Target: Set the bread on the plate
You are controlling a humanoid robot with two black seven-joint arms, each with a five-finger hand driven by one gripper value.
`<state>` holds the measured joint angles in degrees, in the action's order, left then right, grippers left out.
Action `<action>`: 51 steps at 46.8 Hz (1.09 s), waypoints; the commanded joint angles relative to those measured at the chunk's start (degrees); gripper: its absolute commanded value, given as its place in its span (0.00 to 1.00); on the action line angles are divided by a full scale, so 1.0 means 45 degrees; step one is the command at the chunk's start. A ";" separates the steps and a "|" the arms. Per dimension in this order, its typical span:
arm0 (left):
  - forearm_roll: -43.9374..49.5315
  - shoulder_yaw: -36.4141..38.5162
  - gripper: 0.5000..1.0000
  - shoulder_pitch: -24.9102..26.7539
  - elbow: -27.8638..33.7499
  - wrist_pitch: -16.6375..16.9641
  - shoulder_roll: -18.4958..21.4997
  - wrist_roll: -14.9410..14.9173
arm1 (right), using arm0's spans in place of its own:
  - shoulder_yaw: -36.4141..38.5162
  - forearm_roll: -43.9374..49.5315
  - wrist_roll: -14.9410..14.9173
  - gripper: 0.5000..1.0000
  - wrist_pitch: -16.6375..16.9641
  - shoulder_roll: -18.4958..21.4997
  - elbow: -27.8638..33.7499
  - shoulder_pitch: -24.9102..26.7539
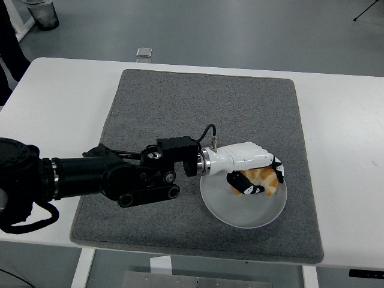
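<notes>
Curled over the plate (pixel 243 213), the left hand (pixel 255 171) has its white back upward and its black-tipped fingers (pixel 249 185) wrapped round the bread (pixel 264 179), a golden-brown piece that shows under the palm and between the fingers. The bread sits low over the upper right part of the plate; whether it already touches the plate cannot be told. The plate is round, pale and translucent, and lies on the near right part of a grey mat (pixel 180 102), close to the mat's front edge. The left arm (pixel 108 177) comes in from the picture's left edge, black and bulky, lying low across the mat's near left part, with a thin black cable looping at the wrist.

The mat is a large rectangle of rough grey felt with rounded corners, spread over the middle of the white surface (pixel 57 102). The surface reaches wide on both sides of the mat, and its near edge runs along the picture's bottom, with a white leg showing beneath.

Beyond the far edge of the surface lies a smooth grey floor (pixel 240 30). A small clear square object (pixel 144 53) rests just past that far edge. At the far left stands a dark bin (pixel 43 13) beside a white frame, and a dark shape fills the left border.
</notes>
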<state>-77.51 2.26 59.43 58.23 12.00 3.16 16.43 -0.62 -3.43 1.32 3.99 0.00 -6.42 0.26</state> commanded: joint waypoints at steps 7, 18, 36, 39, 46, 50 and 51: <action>0.0018 -0.0014 0.66 -0.0198 0.0087 -0.0010 0.0001 0.0002 | 0.0000 0.0000 0.0000 0.90 0.0013 0.0000 0.0001 0.0000; 0.0096 -0.0073 0.76 -0.0296 0.0184 0.0010 0.0118 -0.0018 | 0.0000 0.0000 0.0000 0.90 0.0013 0.0000 0.0001 0.0000; 0.1034 -0.0639 0.87 -0.0198 0.1785 -0.0010 0.1367 -0.0057 | 0.0000 0.0000 0.0000 0.90 -0.0006 0.0000 0.0001 0.0000; 0.1053 -0.0639 0.88 -0.0198 0.1922 -0.0029 0.1602 -0.0057 | 0.0000 0.0000 0.0000 0.90 0.0013 0.0000 0.0001 0.0000; 0.1521 -0.0678 0.89 -0.0159 0.2332 -0.0107 0.2110 -0.0057 | 0.0000 0.0000 0.0000 0.90 -0.0006 0.0000 0.0001 0.0000; 0.2281 -0.0990 0.91 -0.0120 0.2411 -0.0263 0.2305 -0.0076 | 0.0000 0.0000 0.0000 0.91 -0.0007 0.0000 0.0001 0.0000; 0.2574 -0.1107 0.92 -0.0120 0.2391 -0.0302 0.2305 -0.0076 | 0.0000 0.0000 0.0000 0.91 -0.0007 0.0000 0.0001 0.0000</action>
<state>-68.69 -1.59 58.83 69.02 11.07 13.23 16.11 -0.62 -3.43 1.32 4.00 0.00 -6.44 0.27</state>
